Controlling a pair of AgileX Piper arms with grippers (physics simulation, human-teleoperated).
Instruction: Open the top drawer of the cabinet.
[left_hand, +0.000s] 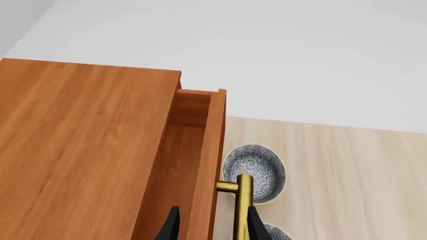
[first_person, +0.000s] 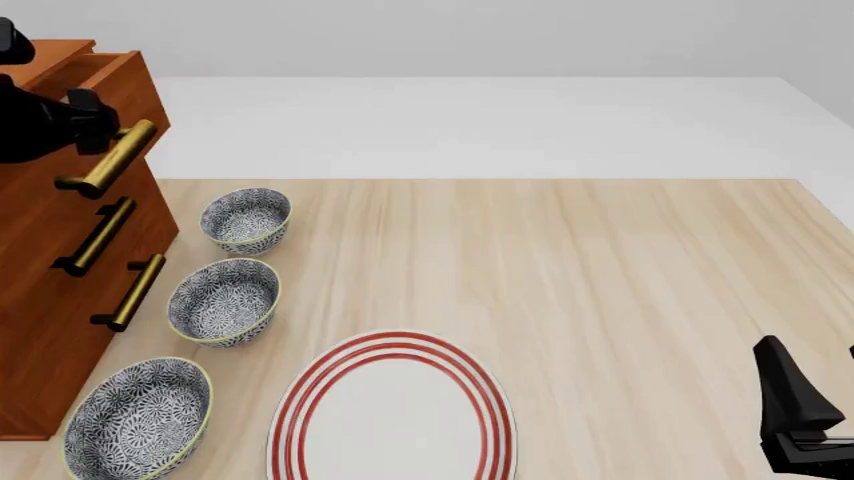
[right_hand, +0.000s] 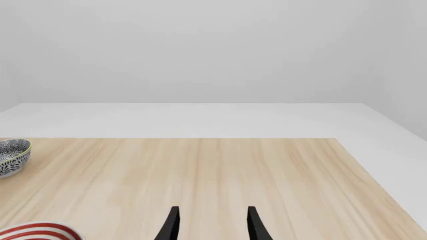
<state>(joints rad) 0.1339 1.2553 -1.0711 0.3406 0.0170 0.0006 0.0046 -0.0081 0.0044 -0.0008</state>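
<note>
Left hand (left_hand: 208, 227) straddles the top drawer (left_hand: 200, 150) front, one finger behind its brass handle (left_hand: 243, 200), drawer partly out; right hand (right_hand: 210, 225) hangs wide.

No text, label, brand, number or sign can be read anywhere in these views. The cabinet (first_person: 54, 300) at the left of the front view shows only plain wood grain. The bowls (first_person: 224, 300) carry only a blue-grey pattern, no lettering.
</note>
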